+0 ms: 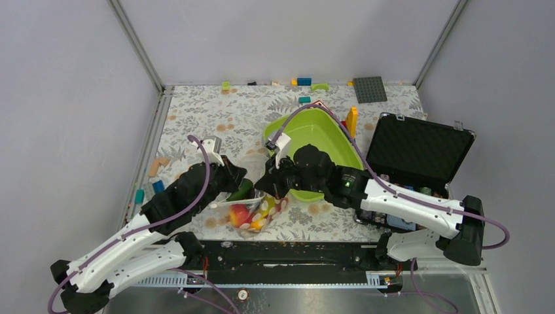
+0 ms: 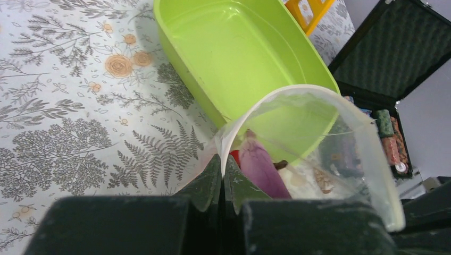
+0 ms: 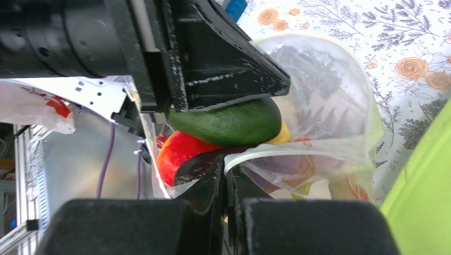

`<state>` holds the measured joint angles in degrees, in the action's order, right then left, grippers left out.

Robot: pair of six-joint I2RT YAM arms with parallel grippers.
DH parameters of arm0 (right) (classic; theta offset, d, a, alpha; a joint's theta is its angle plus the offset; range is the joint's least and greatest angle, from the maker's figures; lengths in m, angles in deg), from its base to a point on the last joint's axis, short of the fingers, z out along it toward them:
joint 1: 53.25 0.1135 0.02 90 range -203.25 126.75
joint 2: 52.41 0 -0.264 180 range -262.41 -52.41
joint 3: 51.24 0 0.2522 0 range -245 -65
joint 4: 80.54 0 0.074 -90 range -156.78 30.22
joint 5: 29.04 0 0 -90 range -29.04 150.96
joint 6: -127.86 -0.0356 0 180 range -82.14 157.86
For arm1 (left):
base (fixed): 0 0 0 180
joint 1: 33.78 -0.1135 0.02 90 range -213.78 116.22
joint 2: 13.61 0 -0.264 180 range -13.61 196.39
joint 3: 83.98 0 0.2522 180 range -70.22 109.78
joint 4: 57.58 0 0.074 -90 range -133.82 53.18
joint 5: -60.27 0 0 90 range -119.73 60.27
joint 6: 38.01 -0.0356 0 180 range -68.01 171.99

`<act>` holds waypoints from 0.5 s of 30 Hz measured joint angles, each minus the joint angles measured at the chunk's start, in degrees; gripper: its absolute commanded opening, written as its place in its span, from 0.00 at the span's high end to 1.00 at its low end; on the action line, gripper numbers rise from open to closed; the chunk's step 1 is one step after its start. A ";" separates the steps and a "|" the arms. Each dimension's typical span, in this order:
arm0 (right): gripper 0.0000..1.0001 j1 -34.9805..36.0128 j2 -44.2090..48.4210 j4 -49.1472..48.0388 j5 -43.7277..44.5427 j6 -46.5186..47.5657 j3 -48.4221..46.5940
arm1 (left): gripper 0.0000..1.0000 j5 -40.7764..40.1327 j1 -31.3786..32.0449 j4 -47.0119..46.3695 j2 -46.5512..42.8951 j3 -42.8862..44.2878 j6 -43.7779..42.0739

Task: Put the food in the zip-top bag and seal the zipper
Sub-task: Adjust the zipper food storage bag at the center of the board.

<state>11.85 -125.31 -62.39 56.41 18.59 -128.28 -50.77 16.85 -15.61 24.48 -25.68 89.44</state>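
The clear zip-top bag (image 1: 254, 210) lies between the two grippers near the table's front. Its mouth is held open as a loop (image 2: 298, 93). Inside show a red apple (image 1: 239, 214), a purple eggplant (image 2: 260, 167), a dark green piece (image 3: 228, 123) and a bit of yellow (image 3: 282, 137). My left gripper (image 2: 222, 162) is shut on the whitish zipper strip at one side of the mouth. My right gripper (image 3: 224, 164) is shut on the zipper strip (image 3: 266, 151) at the other side. In the top view the left gripper (image 1: 237, 178) and right gripper (image 1: 269, 184) stand close together over the bag.
The lime-green tray (image 1: 321, 140) sits just behind the bag. An open black case (image 1: 419, 150) stands at the right. A grey baseplate (image 1: 370, 89) and loose blocks (image 1: 304, 82) lie along the back edge. More blocks (image 1: 157, 167) lie at the left.
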 measured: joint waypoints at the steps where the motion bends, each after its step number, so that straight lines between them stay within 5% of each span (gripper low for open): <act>1: 1.00 0.07 -0.09 1.38 -0.66 -0.04 -1.22 | 1.00 0.70 0.00 -0.04 -0.09 0.00 -0.07; 6: 1.00 0.09 -1.51 7.08 0.28 -0.24 -5.90 | 0.94 0.59 0.00 0.90 -0.11 0.11 0.20; 8: 1.00 0.09 -2.29 8.52 1.18 -0.35 -6.84 | 0.78 -0.15 0.00 1.79 -0.24 0.28 0.46; 13: 1.00 -0.20 -3.85 10.58 4.50 -1.86 -6.84 | 0.10 -1.09 0.00 3.30 -2.29 0.37 0.90; 15: 1.00 -0.72 -4.28 10.21 5.99 -2.99 -6.45 | 0.01 -1.51 0.00 3.98 -3.72 0.37 1.29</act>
<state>11.13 -129.60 -52.19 62.40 15.60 -134.73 -52.28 16.85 -11.64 20.76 -25.31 90.73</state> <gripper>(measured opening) 0.022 0.846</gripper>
